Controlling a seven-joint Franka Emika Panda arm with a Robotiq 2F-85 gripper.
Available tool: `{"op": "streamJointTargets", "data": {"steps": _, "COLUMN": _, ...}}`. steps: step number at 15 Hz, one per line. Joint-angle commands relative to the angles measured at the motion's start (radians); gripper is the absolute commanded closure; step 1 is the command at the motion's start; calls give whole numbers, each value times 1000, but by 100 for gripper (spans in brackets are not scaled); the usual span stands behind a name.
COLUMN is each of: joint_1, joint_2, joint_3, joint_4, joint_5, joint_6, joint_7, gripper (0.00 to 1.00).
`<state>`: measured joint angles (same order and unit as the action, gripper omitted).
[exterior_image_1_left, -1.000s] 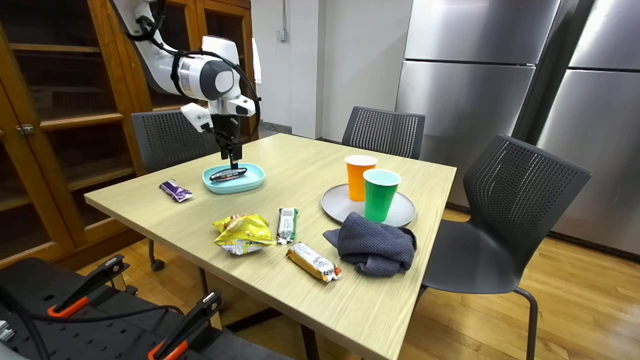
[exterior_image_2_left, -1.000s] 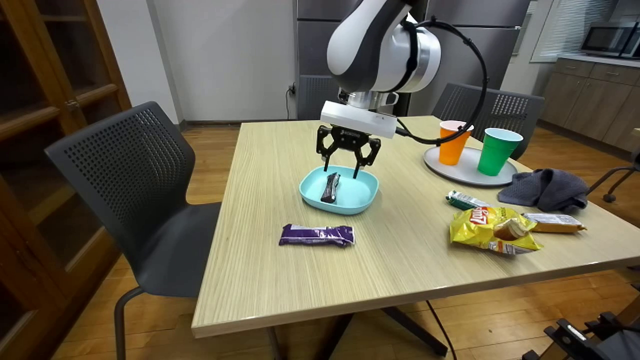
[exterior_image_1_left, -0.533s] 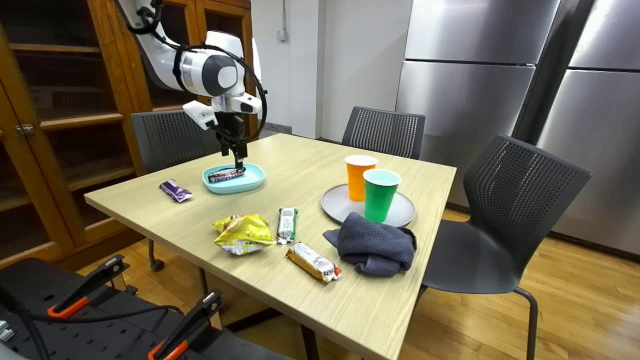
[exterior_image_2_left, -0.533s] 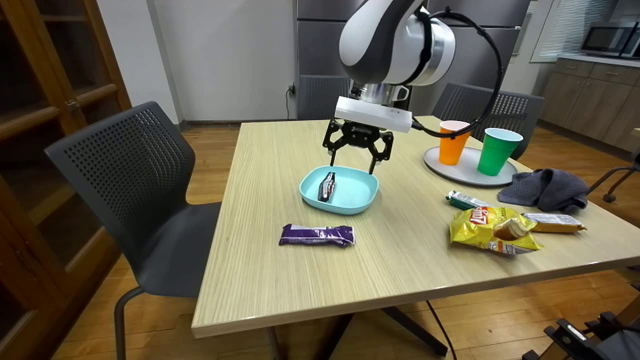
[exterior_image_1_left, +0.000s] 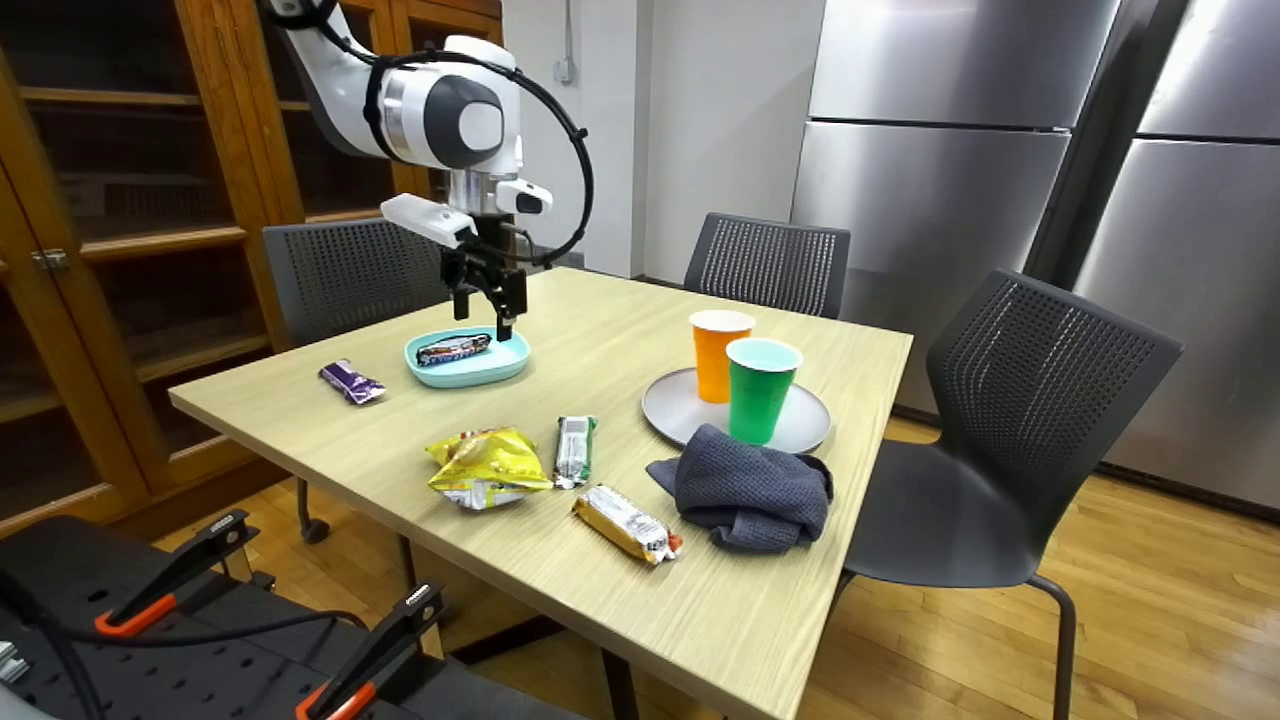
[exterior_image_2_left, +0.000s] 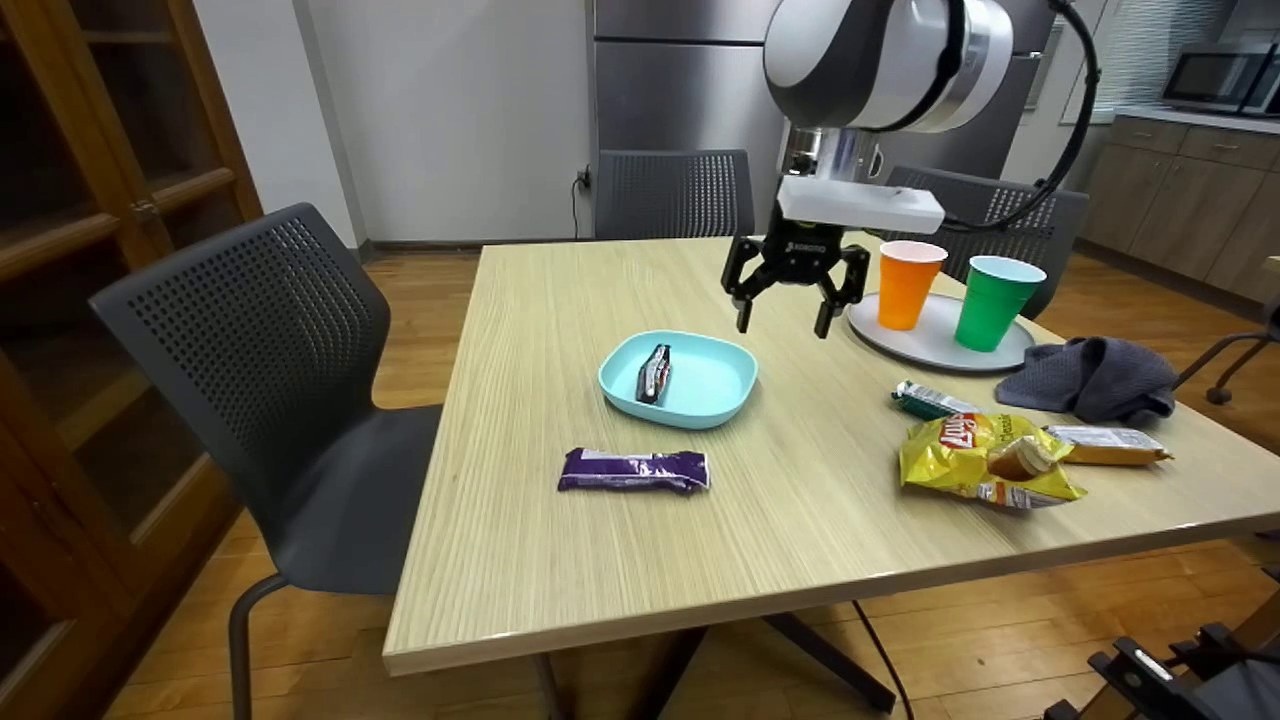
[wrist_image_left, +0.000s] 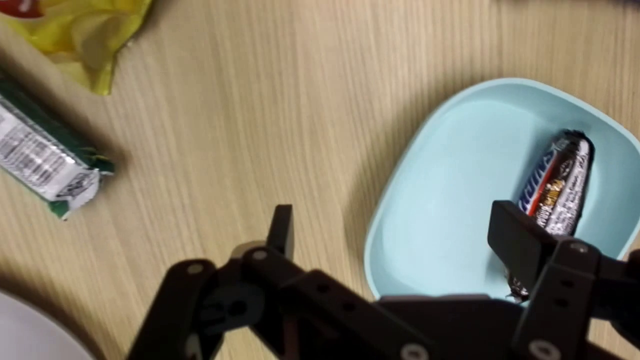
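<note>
My gripper (exterior_image_1_left: 483, 318) is open and empty. It hangs above the table beside the light blue tray, towards the cups, as an exterior view (exterior_image_2_left: 783, 322) shows. A dark-wrapped chocolate bar (exterior_image_2_left: 654, 374) with a blue, red and white label lies in the tray (exterior_image_2_left: 715, 385), near one side. In the wrist view the fingers (wrist_image_left: 391, 209) stand wide apart with nothing between them. The right finger hides part of the bar (wrist_image_left: 562, 185) there; the left finger is over bare wood outside the tray (wrist_image_left: 440, 200). A purple-wrapped bar (exterior_image_2_left: 633, 470) lies on the table beside the tray.
A yellow chip bag (exterior_image_1_left: 487, 467), a green-and-white bar (exterior_image_1_left: 574, 452) and a gold-wrapped bar (exterior_image_1_left: 627, 523) lie on the table. A grey plate (exterior_image_1_left: 665, 405) bears an orange cup (exterior_image_1_left: 718, 365) and a green cup (exterior_image_1_left: 760, 395). A dark cloth (exterior_image_1_left: 750, 490) lies beside it. Chairs surround the table.
My open gripper has risen out of the tray and moved sideways towards the cups. The dark bar shifted slightly in the tray as the fingers left it; the other things have not moved.
</note>
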<state>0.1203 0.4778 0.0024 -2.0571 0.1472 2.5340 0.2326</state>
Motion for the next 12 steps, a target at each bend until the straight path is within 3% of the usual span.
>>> {"op": "streamJointTargets", "data": {"steps": 1, "joint_1": -73, "joint_2": -82, "joint_3": 11, "joint_4": -72, "joint_5": -33, "joint_6": -74, "joint_7": -160, "gripper": 0}}
{"op": "streamJointTargets", "data": {"steps": 12, "joint_1": -222, "joint_2": -131, "joint_3": -10, "joint_4": -132, "joint_5": -103, "joint_6": -142, "joint_7": -536, "gripper": 0}}
